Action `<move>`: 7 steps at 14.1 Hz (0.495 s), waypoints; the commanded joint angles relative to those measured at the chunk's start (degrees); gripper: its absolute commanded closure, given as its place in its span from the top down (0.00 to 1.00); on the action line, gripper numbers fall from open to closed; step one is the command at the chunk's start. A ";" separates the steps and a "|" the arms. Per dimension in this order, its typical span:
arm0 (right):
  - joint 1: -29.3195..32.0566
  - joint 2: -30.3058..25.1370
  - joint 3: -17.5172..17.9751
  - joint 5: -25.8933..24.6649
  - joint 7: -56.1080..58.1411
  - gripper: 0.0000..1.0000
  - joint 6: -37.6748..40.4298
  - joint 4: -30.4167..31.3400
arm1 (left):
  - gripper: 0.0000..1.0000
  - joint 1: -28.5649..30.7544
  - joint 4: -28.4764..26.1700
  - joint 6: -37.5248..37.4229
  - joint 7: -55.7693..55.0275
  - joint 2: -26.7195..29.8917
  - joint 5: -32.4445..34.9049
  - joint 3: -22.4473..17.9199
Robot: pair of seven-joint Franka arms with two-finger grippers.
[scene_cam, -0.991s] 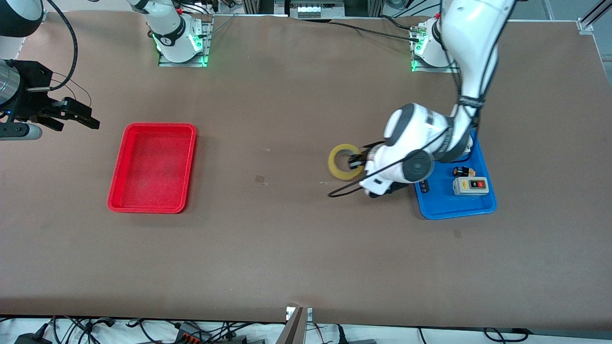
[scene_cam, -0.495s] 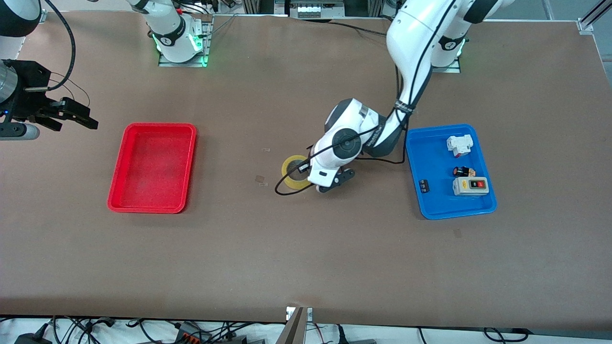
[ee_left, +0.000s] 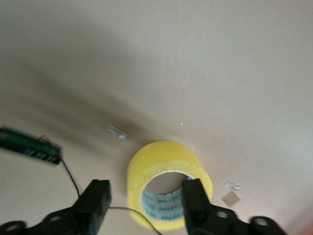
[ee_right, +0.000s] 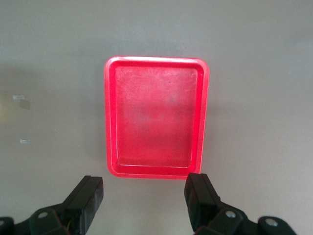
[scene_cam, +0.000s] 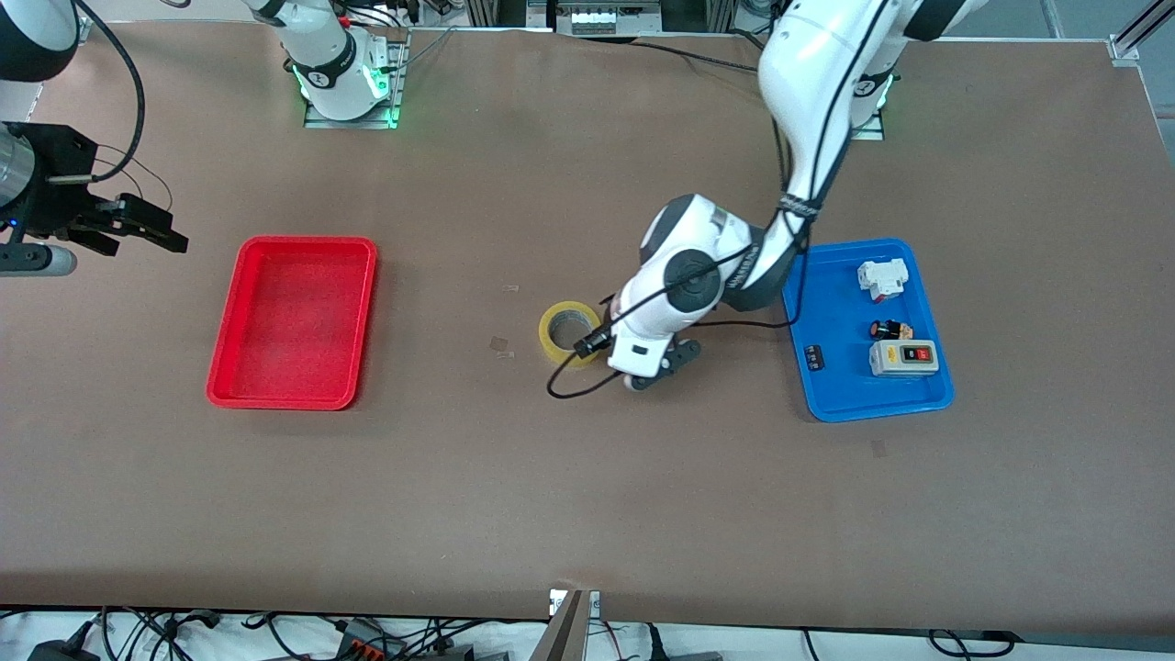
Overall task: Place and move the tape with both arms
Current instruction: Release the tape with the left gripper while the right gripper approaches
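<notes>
The tape point(scene_cam: 569, 332), a yellow ring, lies flat on the brown table near its middle, about halfway between the two trays. In the left wrist view the tape point(ee_left: 168, 183) sits at my left gripper point(ee_left: 145, 203), which is open. One finger point(ee_left: 194, 203) stands at the roll's hole and the other point(ee_left: 98, 200) outside the roll. From the front the left arm's hand point(scene_cam: 684, 275) hides those fingers. My right gripper point(scene_cam: 151, 229) waits open and empty over the right arm's end of the table, its fingertips point(ee_right: 200, 193) near the red tray.
A red tray point(scene_cam: 294, 321) lies empty toward the right arm's end. A blue tray point(scene_cam: 831, 386) toward the left arm's end holds a grey switch box point(scene_cam: 903, 357), a white part point(scene_cam: 881, 275) and small dark pieces. A black cable point(scene_cam: 574, 386) loops beside the tape.
The left arm carried the tape from beside the blue tray to the table's middle, set it down and opened its gripper. The right arm has barely moved.
</notes>
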State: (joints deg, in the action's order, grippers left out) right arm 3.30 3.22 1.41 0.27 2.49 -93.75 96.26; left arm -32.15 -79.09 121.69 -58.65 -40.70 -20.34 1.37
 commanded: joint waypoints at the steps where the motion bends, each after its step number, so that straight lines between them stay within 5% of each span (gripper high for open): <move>1: 0.13 4.24 0.34 0.17 -0.29 1.00 0.67 -1.51 | 1.00 6.90 -1.77 -10.38 0.98 9.04 1.87 -0.41; 7: -8.38 10.83 0.87 4.20 -2.39 1.00 -3.62 -1.68 | 1.00 19.92 -2.47 -28.23 21.35 17.05 9.51 -0.41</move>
State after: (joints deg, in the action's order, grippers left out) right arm -1.32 11.40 2.16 3.04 2.08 -95.77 96.04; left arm -15.07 -79.39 96.79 -43.46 -26.24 -13.17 0.41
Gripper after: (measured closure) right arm 0.000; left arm 0.000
